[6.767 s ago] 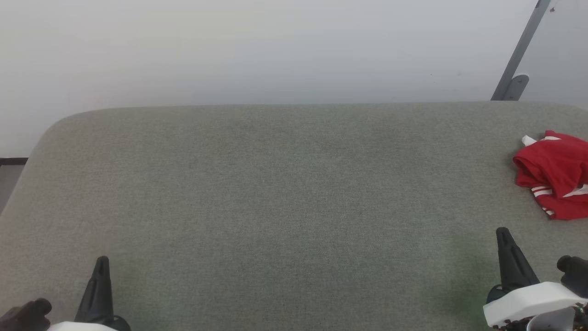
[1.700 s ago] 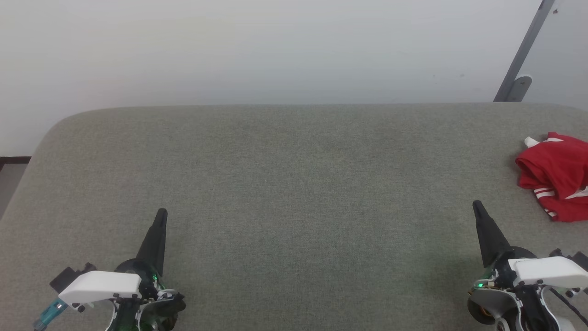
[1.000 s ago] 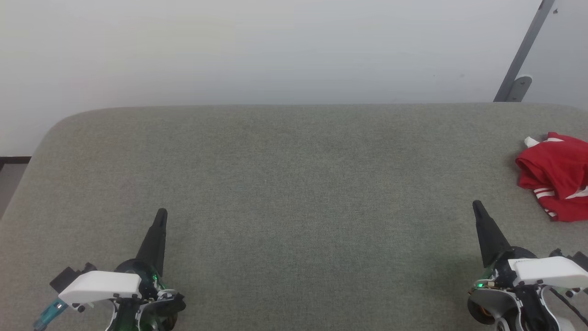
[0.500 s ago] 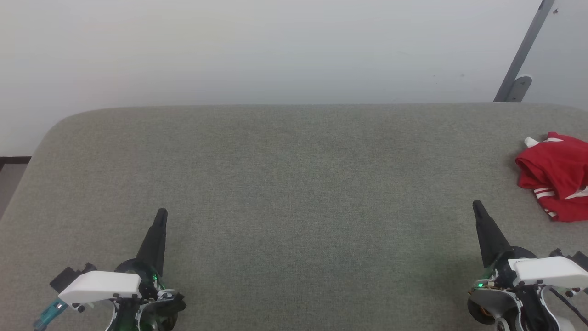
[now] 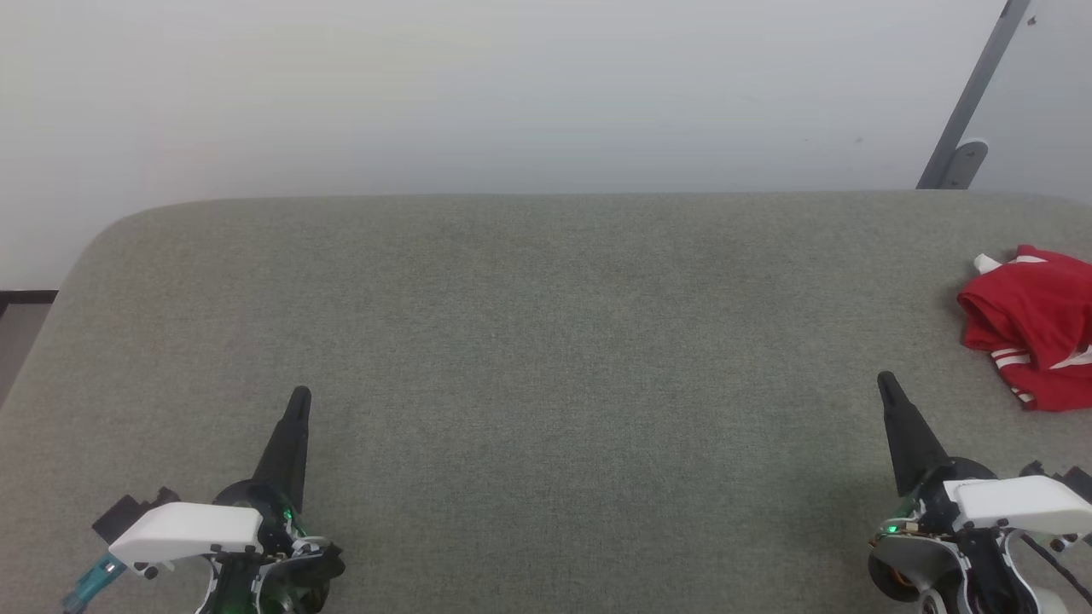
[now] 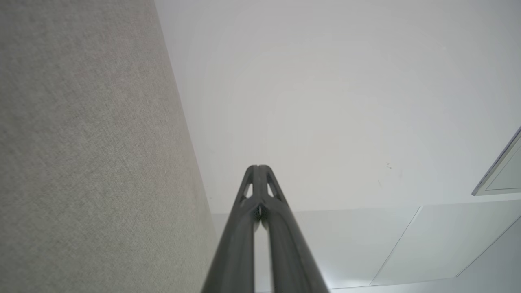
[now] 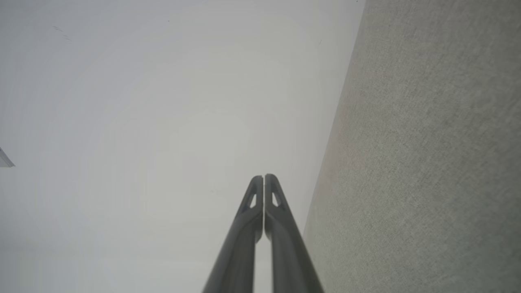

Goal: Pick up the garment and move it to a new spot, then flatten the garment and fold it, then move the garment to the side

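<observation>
The garment, a bright-red shirt with white striped trim, lies crumpled at the far right of the grey-green table, cut off by the head view's right edge. My right gripper hovers near the table's front right, shut and empty, a little to the left of and nearer than the garment. Far across at the front left is my left gripper, also shut with nothing held. In the wrist views, the left gripper and the right gripper have their fingertips pressed together.
A pale wall rises behind the table's far edge. A grey metal strut with a bracket leans at the back right. The table's rounded back-left corner drops off to a dark floor strip at the left.
Since the oldest frame both grippers have risen farther into view and turned edge-on. Over the last second nothing has moved.
</observation>
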